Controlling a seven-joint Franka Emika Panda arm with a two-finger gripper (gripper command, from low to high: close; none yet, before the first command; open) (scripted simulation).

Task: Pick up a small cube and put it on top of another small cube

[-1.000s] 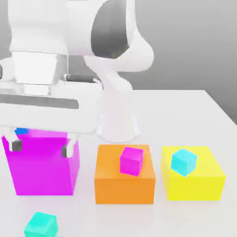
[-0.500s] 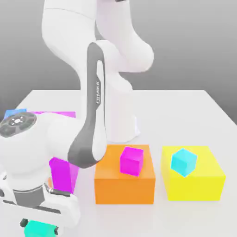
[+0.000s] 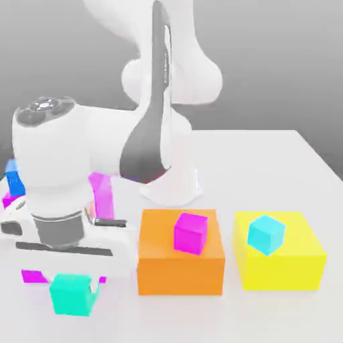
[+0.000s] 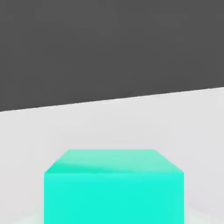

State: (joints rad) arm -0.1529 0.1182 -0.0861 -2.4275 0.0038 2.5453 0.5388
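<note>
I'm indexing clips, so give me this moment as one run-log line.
gripper: shut on turquoise-green cube | magenta small cube: on orange box | stacking: not yet done

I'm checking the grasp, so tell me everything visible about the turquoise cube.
The turquoise cube is small, plain and smooth, plastic-looking, without markings or visible damage. It is held upright in the end effector, in front of the magenta box, towards the exterior view's left.
</note>
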